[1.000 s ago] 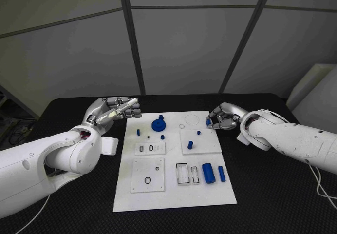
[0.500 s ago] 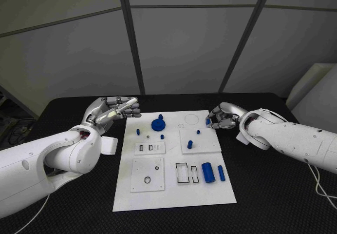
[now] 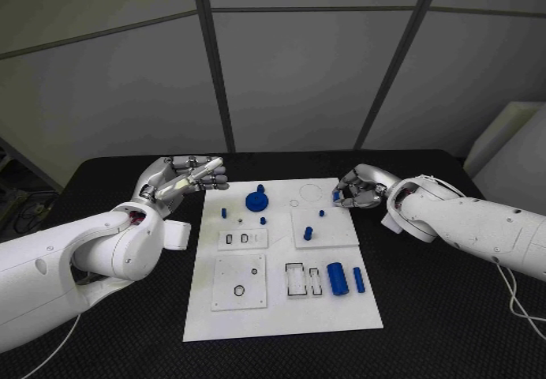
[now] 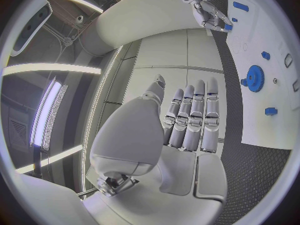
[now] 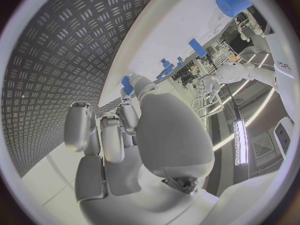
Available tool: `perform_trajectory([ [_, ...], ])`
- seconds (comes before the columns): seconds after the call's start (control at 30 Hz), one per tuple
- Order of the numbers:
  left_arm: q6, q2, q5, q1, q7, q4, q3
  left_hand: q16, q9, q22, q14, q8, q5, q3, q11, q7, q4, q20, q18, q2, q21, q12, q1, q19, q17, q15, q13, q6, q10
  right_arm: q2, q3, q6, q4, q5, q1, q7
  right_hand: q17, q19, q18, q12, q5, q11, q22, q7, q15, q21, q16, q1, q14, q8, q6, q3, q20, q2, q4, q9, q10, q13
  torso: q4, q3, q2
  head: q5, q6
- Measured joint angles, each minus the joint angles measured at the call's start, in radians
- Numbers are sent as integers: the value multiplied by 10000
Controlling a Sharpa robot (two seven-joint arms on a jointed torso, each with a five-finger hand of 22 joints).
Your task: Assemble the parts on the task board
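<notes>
1. Silver and segmented, the left hand (image 3: 182, 180) hovers off the task board's far left corner, fingers straight and side by side, thumb alongside, holding nothing.
2. The white, flat, rectangular task board (image 3: 285, 312) lies in the middle of the black textured table (image 3: 455, 316), with smaller raised white plates on it.
3. A blue toothed gear (image 3: 257, 202) stands near the far edge of the board; small blue pegs (image 3: 308, 234) dot the plates around it.
4. Toward the near right of the board lie a thick blue cylinder (image 3: 338, 279) and, just beside it, a thinner blue rod (image 3: 360, 282).
5. The right hand (image 3: 357, 190), at the board's far right edge, has its fingers curled in, pinching a small blue part (image 5: 127, 83).
</notes>
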Motion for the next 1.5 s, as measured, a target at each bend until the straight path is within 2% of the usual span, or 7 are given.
perform_trajectory([
  [0.2,3,-7,0,0,-9,0,0,0,0,0,0,0,0,0,0,0,0,0,0,0,0,0,0,0,0,0,0,0,0,-64,0,-208,178,56,-3,-1,-1,0,-1,0,120,-70,0,-1,-33,39,0,38,33,0,0,73,0,66,-73,0,-8,0,-5,1,-2,-12,-1],
  [0.47,16,-35,-1,-1,-31,-1,0,0,0,0,0,-38,0,-29,0,0,-28,35,0,0,0,0,0,-35,-1,0,-9,0,0,-350,34,-460,1005,175,0,-233,-2,0,0,0,186,-69,9,-6,-33,39,0,48,33,0,-5,99,1,79,-99,-8,-8,-15,-17,-8,-26,-12,12],
  [0.6,22,-57,-1,-2,-48,1,0,-41,0,0,0,-37,0,-28,0,0,-28,36,-1,0,0,-40,0,-35,-2,0,-9,0,0,-371,178,-545,1564,190,43,-509,-2,1,0,0,186,-69,26,-9,-33,39,0,49,33,0,-8,121,2,78,-122,-10,-7,-27,-29,-25,-46,-12,8],
  [0.73,28,-81,-1,-2,-66,4,0,-41,0,0,0,-37,0,-29,0,0,-28,36,-1,0,0,-41,0,-35,-2,0,-9,0,0,-279,246,-620,2074,155,171,-861,-3,3,0,0,186,-68,25,-23,-32,39,0,51,33,0,-22,121,4,76,-123,-10,-7,-39,-29,-44,-76,42,-14],
  [1.07,44,-97,-1,-1,-121,-32,-2,-41,0,0,0,-37,0,-29,0,0,-28,35,0,0,0,-41,0,-35,-3,0,-8,0,0,470,288,-711,2972,-248,404,-1763,-4,39,0,-50,204,-68,50,-43,-32,39,-1,52,33,0,-42,148,-31,74,-151,-10,-8,-61,-25,-109,-154,195,-86],
  [1.37,64,-54,-1,2,-170,-134,-2,-41,0,0,0,-37,0,-28,0,0,-28,35,0,0,0,-41,0,-35,5,0,-8,0,0,1574,257,-421,3038,-779,421,-2276,-4,39,-1,-50,240,-67,64,-67,-32,39,-1,52,33,1,-67,150,-31,73,-155,-10,-8,-52,-11,-135,-190,296,-126],
  [1.5,73,-27,-1,2,-189,-163,-2,-41,0,0,0,-37,0,-28,0,0,-28,35,0,0,0,-40,0,-35,5,0,-8,0,0,1903,184,-258,3006,-1101,419,-2436,-5,39,-1,-50,240,-67,64,-71,-32,39,-1,52,33,1,-70,150,-31,71,-155,-10,-8,-52,-10,-131,-185,373,-137],
])
